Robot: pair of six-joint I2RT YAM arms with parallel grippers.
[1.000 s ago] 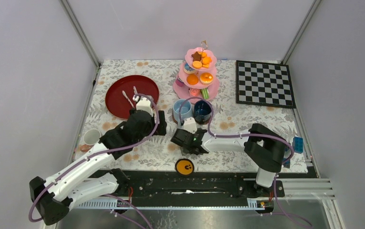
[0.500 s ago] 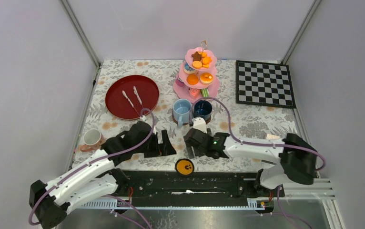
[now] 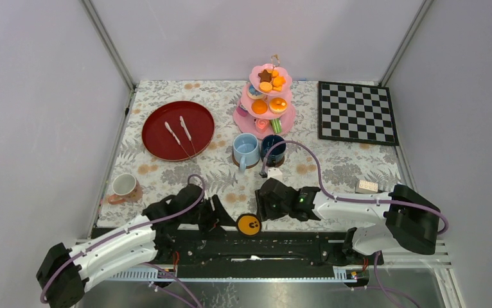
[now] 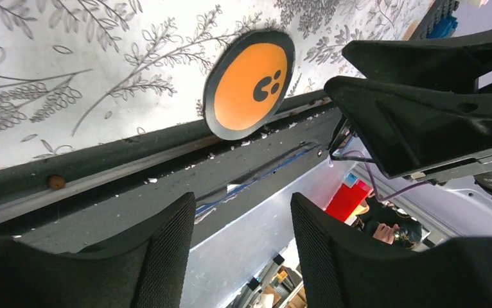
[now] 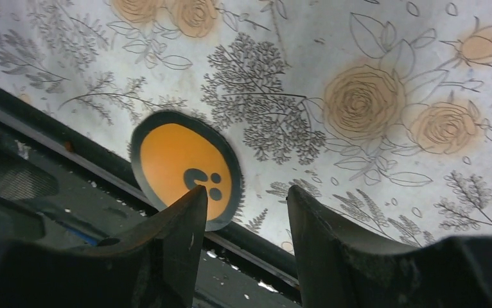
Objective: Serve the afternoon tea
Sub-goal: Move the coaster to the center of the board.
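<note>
The pink three-tier cake stand (image 3: 266, 114) stands at the back centre, holding small orange pastries and a brown star biscuit (image 3: 264, 75). A light-blue cup (image 3: 245, 148) and a dark-blue cup (image 3: 273, 147) sit on saucers in front of it. A white cup (image 3: 123, 185) on a brown saucer sits at the left edge. My left gripper (image 3: 221, 217) is open and empty at the table's near edge, left of the orange sticker. My right gripper (image 3: 264, 206) is open and empty just right of the sticker. Both wrist views show the cloth and the sticker.
A round orange sticker (image 3: 248, 224) lies at the near edge between the grippers; it also shows in the left wrist view (image 4: 250, 81) and the right wrist view (image 5: 182, 163). A red plate (image 3: 160, 122) with two utensils is back left. The chessboard (image 3: 356, 112) is back right. A small block (image 3: 365, 186) lies right.
Both arms have drawn back toward the near edge. The left gripper left the red plate; the right gripper moved away from the cups. The utensils stay on the plate.
</note>
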